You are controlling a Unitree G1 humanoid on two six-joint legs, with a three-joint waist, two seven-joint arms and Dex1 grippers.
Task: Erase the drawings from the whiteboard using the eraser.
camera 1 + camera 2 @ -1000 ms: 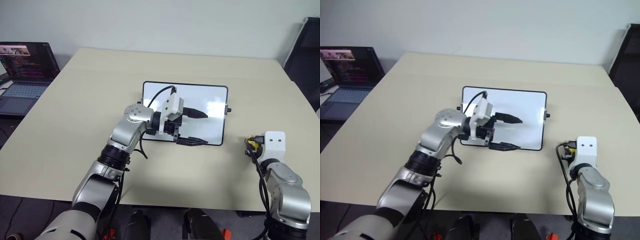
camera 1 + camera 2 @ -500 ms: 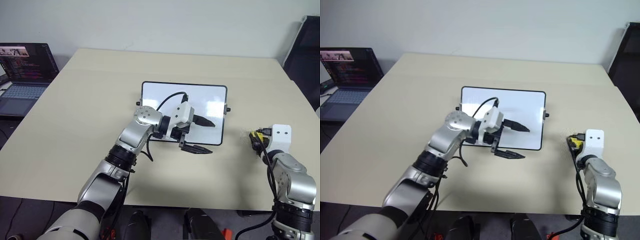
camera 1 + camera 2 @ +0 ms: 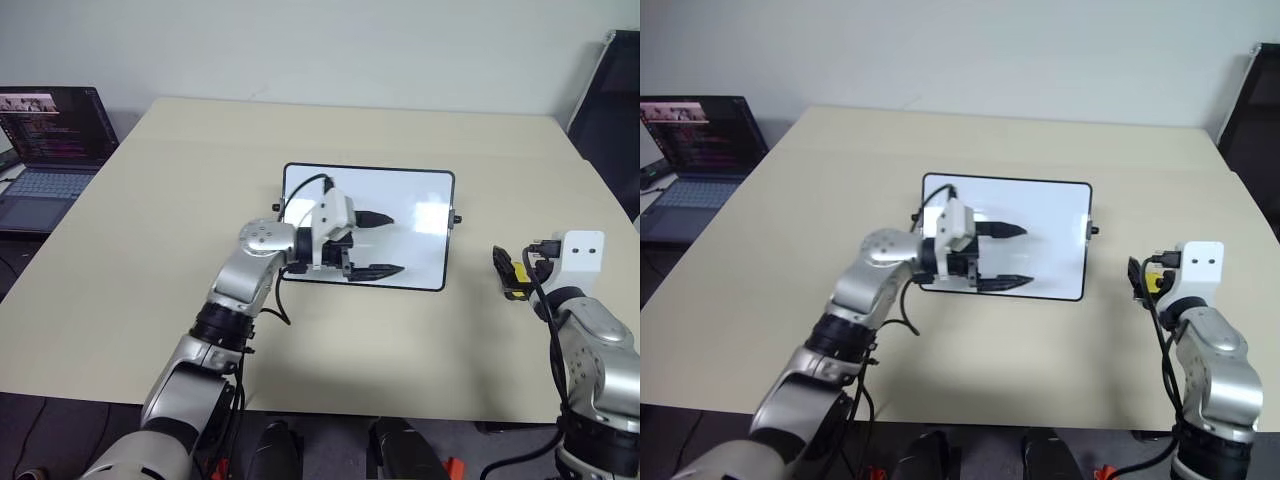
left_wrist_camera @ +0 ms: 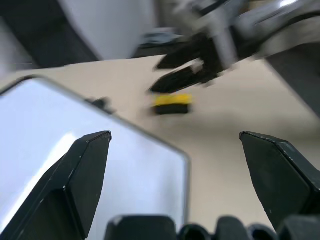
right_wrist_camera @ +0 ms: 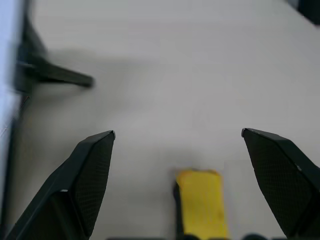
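On the beige counter [image 3: 150,250] one whiteboard [image 3: 420,190] lies flat near the middle, its near-left part covered by the left hand [image 3: 378,244] and arm, so that stretch of the surface is hidden. The visible white area shows no clear blue drawings; glare patches sit on the right side, and any marks under the hand cannot be made out. Left hand hovers over the board's front-left area, two black fingers spread wide apart, pointing toward the robot's right, holding nothing; whether the lower finger touches the board cannot be told. One yellow eraser [image 5: 202,202] lies on the counter right of the board, well apart from it, cut off at the lower edge of the right wrist view and small in the head views [image 3: 518,271]. Right hand [image 3: 1137,277] sits at the counter's right side just by the eraser, fingers fully spread, gripping nothing, with the eraser lying between and below them on the counter. The left wrist view is blurred, showing the eraser and right hand's fingers beyond the board's corner. One laptop [image 3: 50,150], open, at far left, partly cut off by the frame edge.
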